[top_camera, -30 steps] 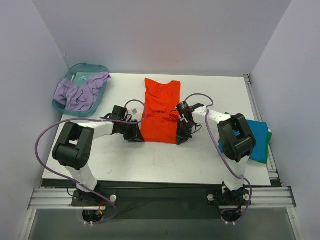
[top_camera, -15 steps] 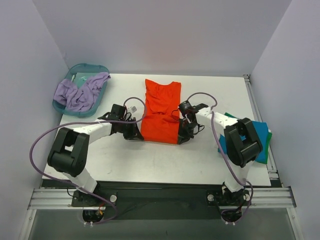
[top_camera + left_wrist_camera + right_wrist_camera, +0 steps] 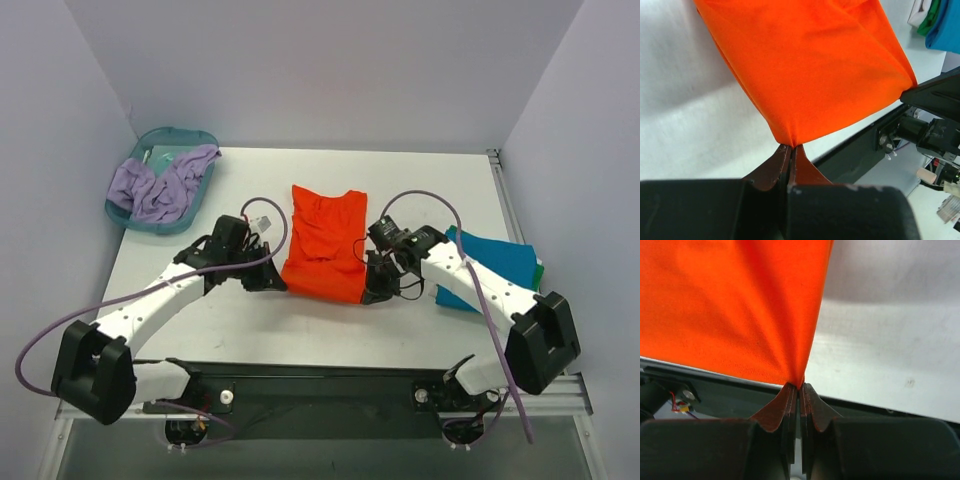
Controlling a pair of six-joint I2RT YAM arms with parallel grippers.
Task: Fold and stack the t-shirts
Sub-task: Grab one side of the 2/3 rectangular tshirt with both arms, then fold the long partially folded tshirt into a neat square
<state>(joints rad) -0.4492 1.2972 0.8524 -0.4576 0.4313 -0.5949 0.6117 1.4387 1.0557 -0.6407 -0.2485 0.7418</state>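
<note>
Fold step: move both corners level and together toward the front table edge, drawing the shirt along, no twist. Left gripper (image 3: 791, 148) and right gripper (image 3: 800, 388) each pinch 1 near hem corner of the orange-red shirt (image 3: 325, 240), jaws pressed on cloth. The shirt lies mid-table (image 3: 300, 325) as a smooth narrow strip, pulled taut at the pinches. The folded teal-blue shirt (image 3: 500, 262) sits at the right edge.

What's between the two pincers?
Only the orange shirt: its near edge spans left pincer to right pincer, each shut on a corner. Top view.
</note>
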